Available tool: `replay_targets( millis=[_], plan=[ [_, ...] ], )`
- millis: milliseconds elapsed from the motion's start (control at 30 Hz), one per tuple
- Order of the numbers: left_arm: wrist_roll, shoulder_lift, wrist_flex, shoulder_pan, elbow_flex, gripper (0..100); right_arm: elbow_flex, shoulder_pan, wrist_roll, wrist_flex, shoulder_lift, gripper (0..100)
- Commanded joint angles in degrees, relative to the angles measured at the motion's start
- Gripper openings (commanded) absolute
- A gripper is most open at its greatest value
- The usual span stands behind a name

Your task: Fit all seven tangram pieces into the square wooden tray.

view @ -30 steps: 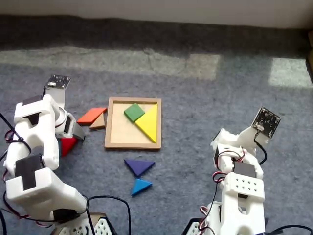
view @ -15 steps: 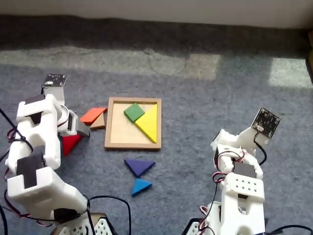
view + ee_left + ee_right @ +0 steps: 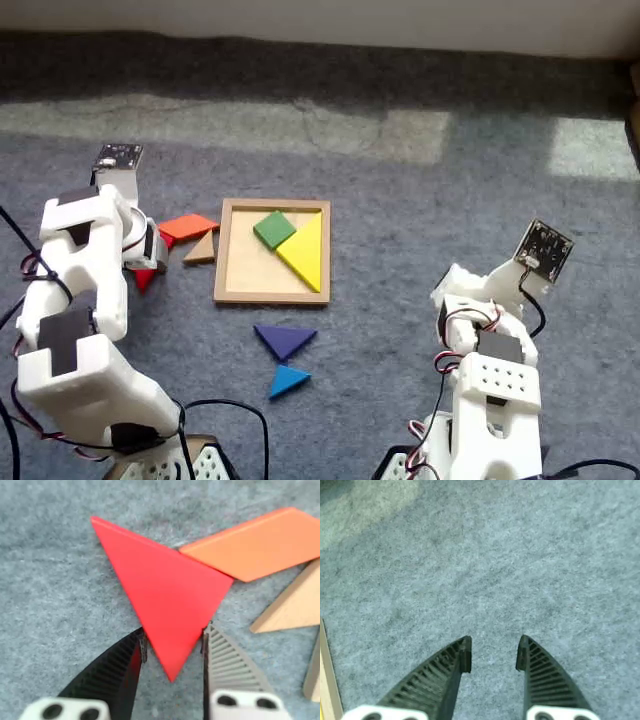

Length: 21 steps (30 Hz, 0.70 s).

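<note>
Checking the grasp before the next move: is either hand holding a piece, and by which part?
The left hand pinches the red triangle at one pointed corner, a finger on each edge. The right hand is open and holds nothing.

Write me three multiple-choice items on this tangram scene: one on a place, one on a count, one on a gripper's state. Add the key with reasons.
1. Where is the blue triangle relative to the tray?
A. inside it
B. outside it, on the carpet near the purple triangle
C. leaning on its rim

2. How many pieces lie in the tray?
A. two
B. four
C. seven

3. The right gripper is
A. shut on the purple triangle
B. open over bare carpet
C. shut on the tray

Key: 1 B, it lies clear of the tray; 2 A, just the green square and yellow triangle sit inside; 3 B, its fingers stand apart with nothing between.
</note>
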Motion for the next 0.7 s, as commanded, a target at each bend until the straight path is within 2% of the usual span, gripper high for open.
replay_targets(
  millis=[0, 133, 533, 667],
  plan=[
    [0.2, -2.1, 4.3, 2.3, -2.6, 16, -0.4, -0.4, 0.6, -1.6, -1.3, 15.9],
    [0.2, -8.8, 6.9, 4.5, -1.2, 16, -0.4, -0.4, 0.6, -1.6, -1.3, 15.9],
    [0.3, -32.3, 6.6, 8.3, 9.0, 17, -0.5, -0.4, 0.6, -1.6, -1.1, 15.9],
    [0.2, -32.2, 6.6, 10.2, 8.0, 28, -0.5, -0.4, 0.6, -1.6, -1.0, 15.9]
  ],
)
